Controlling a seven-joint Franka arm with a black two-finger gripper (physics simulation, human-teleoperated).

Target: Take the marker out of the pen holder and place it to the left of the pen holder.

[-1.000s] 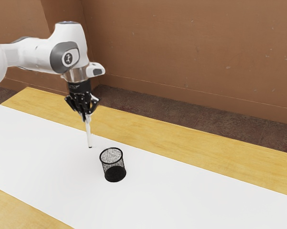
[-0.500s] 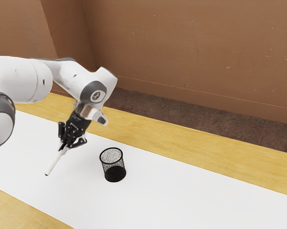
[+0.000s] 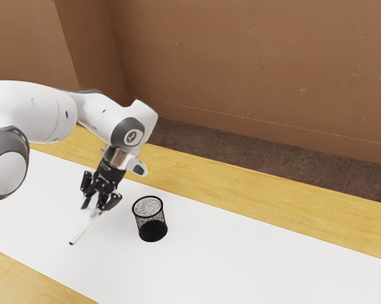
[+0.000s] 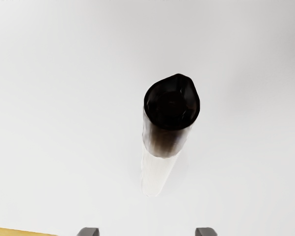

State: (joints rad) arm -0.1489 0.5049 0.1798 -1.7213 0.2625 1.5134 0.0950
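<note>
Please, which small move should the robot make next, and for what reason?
Probably ease the open jaws slowly up, away from the marker. They stand apart, not gripping it, and it is out of the holder, toward the exterior view's left. I cannot tell if it lies flat, so moving sideways might knock it.

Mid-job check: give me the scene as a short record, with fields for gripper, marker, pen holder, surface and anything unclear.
Gripper: open, fingers well apart, low over the table
Marker: white with a black end, outside the holder, slanting down from beside the fingers
Pen holder: black mesh, upright, on the exterior view's right of the marker
Surface: white strip along a wooden table
Unclear: whether the marker lies flat on the strip
</note>
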